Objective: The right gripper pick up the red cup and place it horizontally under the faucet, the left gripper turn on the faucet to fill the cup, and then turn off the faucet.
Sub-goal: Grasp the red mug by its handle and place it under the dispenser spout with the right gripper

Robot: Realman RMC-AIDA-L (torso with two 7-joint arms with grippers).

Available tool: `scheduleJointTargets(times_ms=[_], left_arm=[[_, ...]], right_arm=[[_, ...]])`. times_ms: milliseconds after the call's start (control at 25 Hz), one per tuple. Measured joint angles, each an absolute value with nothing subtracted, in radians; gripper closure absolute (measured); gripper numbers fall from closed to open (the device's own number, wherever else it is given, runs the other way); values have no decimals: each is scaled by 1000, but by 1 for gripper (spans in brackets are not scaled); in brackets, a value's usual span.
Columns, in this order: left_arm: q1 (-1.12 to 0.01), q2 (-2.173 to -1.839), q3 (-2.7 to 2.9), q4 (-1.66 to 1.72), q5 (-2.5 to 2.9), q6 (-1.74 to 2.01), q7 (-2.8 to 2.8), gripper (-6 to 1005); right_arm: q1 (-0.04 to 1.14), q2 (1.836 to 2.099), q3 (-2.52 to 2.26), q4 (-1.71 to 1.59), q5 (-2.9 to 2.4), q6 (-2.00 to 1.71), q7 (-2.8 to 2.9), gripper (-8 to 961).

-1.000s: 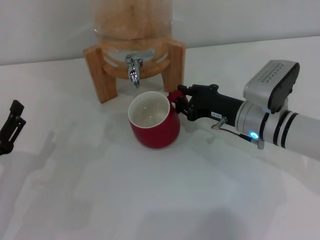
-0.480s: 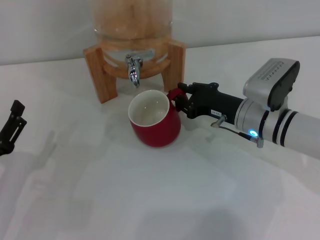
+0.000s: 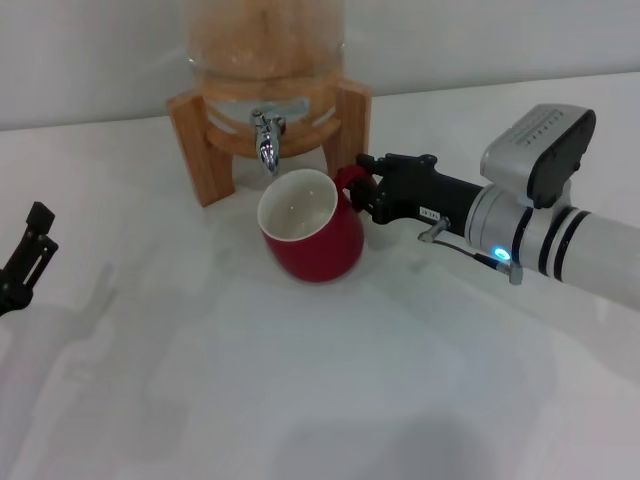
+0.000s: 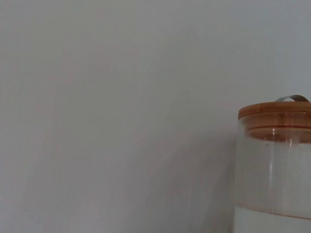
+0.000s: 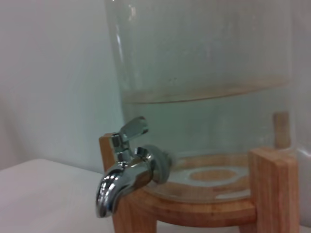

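My right pincer [image 3: 362, 192] pinches the handle of the red cup [image 3: 312, 238], tilted just at 6 o'clock of the faucet [image 3: 266, 137], and I think it may swing or slip, because I grip only the handle.

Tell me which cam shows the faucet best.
Right wrist view: the faucet fills the frame close up, lever and spout clear. Head view shows it small, above the red cup. Left wrist view misses it.

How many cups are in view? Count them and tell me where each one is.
1. The red cup is tilted just below the faucet, its handle held by the right gripper. Any others would be out of view.
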State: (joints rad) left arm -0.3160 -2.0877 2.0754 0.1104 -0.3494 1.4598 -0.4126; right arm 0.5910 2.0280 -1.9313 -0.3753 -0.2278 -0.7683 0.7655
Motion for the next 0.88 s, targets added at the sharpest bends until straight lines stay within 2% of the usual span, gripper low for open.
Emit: scheduleJointTargets(times_ms=[880], left_arm=[[-317,-2088,2075,110,-350,1461,-413,140]], right_arm=[[611,2028,-1950,-397,-198,-681,764,674]])
